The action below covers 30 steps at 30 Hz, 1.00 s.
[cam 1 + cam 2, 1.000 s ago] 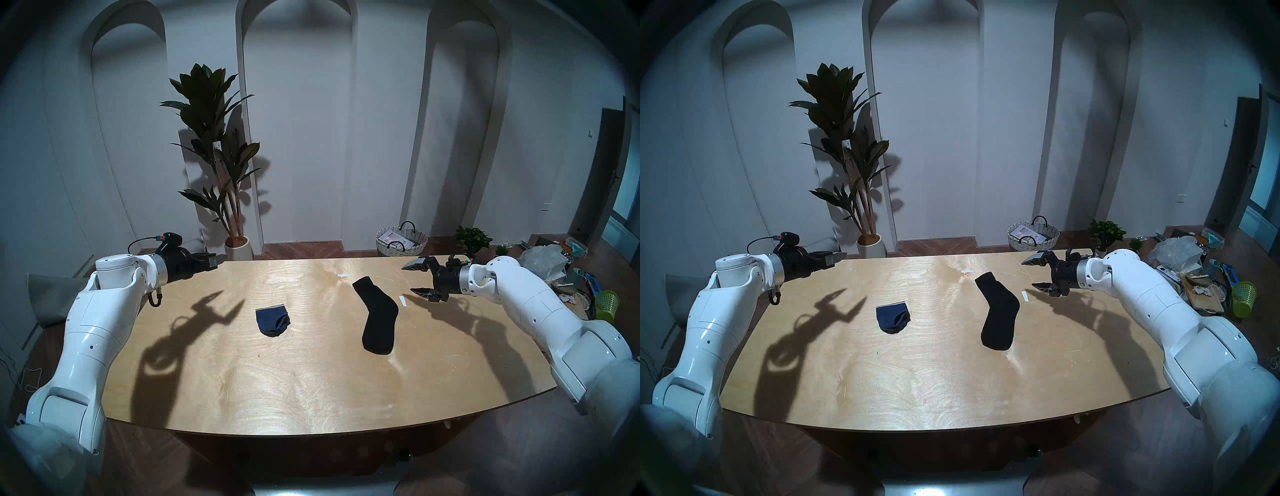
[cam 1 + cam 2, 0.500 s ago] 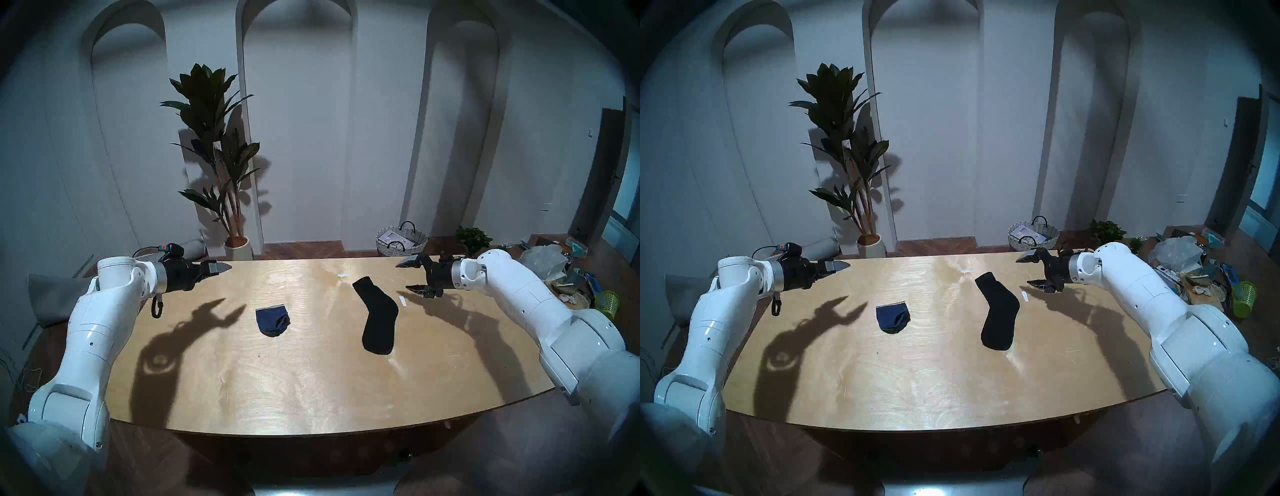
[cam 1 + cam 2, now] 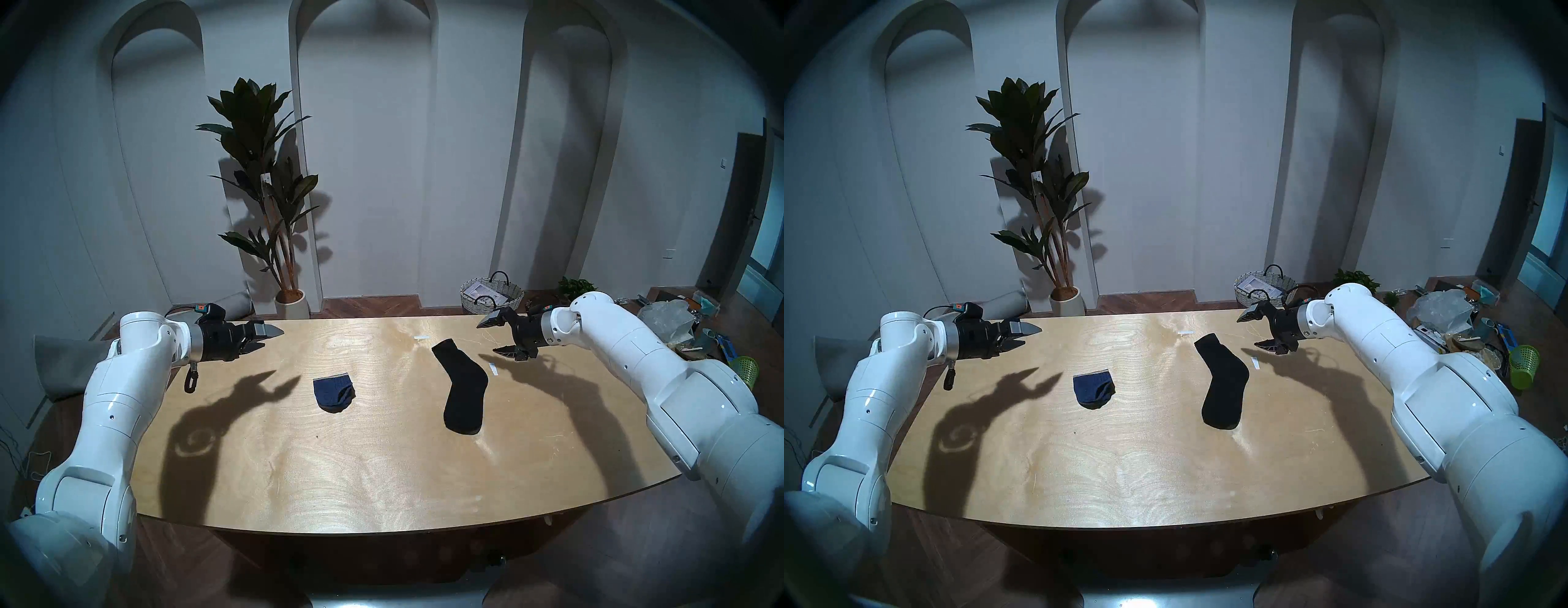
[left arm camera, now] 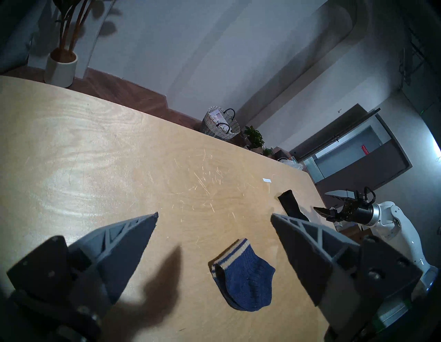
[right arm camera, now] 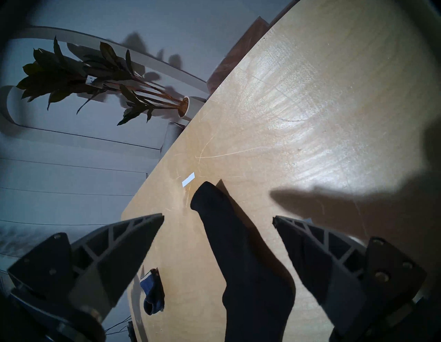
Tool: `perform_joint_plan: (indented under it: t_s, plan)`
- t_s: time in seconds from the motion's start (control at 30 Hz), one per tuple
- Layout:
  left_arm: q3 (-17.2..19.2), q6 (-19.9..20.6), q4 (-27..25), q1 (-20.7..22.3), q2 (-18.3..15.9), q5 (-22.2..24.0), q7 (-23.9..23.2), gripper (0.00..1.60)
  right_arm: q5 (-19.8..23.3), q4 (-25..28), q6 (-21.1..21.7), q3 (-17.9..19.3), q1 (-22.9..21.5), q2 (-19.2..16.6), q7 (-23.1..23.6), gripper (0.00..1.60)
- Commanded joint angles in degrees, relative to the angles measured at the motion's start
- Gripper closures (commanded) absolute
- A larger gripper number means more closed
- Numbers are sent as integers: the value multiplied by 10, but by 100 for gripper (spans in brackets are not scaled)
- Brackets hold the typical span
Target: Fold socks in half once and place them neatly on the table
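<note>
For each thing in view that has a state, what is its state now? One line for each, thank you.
Left claw: open, empty, above the table's left far corner.
Right claw: open, empty, near the black sock's far end.
Navy-blue sock: lying on the table, untouched.
Black sock: laid out full length, unfolded.

Two socks lie on one tabletop (image 3: 382, 467) — one navy-blue ankle sock (image 3: 334, 393) and one black crew sock (image 3: 463, 395). Two small white strips: one (image 3: 422, 338) beyond the black sock, one (image 3: 493, 368) beside it. Two robot arms, two grippers — left gripper (image 3: 266, 337), right gripper (image 3: 494, 336). A few plants (image 3: 271, 204), one woven basket (image 3: 492, 295)
</note>
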<state>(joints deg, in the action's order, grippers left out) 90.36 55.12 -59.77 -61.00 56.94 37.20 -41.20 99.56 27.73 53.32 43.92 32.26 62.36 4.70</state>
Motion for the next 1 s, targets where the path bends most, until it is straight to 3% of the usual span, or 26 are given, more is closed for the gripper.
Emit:
perform_joint_plan:
  t_s: [0.0,0.4,0.57,0.97]
  plan:
    - [0,-1,-16,17,4,5,6,0,-2,-12,-4,1,-36,35,1,0]
    - [10,-1,-28,14,9,15,36,0,-30,-50,-7,-8,-63,45,-10,0]
    - [-3,-1,-41,1,9,14,42,0,-39,-61,-1,-9,-76,47,-8,0]
    - [-31,-1,-55,-18,15,14,65,0,-53,-93,-11,-13,-47,67,10,0]
